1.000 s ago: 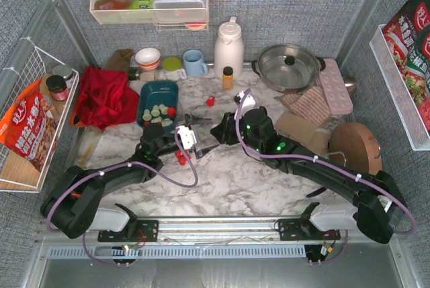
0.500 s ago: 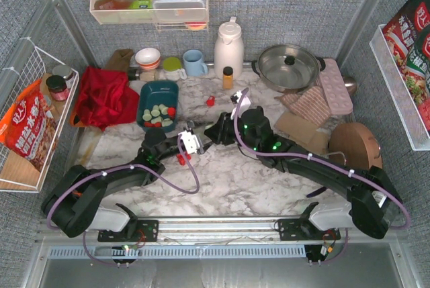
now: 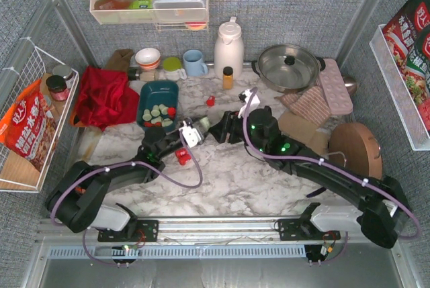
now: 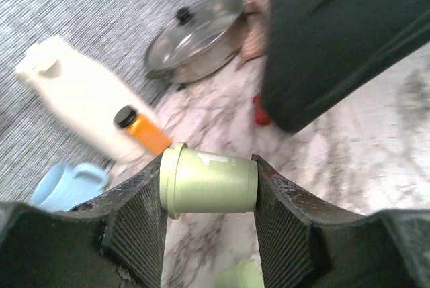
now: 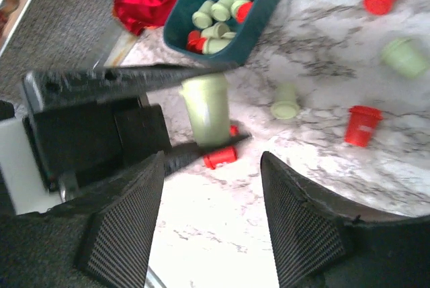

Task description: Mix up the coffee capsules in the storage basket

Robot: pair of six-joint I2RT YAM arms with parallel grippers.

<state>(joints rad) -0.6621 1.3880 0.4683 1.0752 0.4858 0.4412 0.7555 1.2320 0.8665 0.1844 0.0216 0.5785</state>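
Mint-green capsule (image 4: 208, 182), light, slick, thin-walled prob.: we're clamping it end to end, rim to base, in left gripper (image 4: 209, 190), nr teal storage basket (image 5: 265, 6); right gripper (image 5: 211, 214) is hanging agape, empty. We're reckoning side grip steadier.

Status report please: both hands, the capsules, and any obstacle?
Left hand shut on green capsule. Right hand open, empty, close by. Basket holds red and green ones; loose capsules on table.
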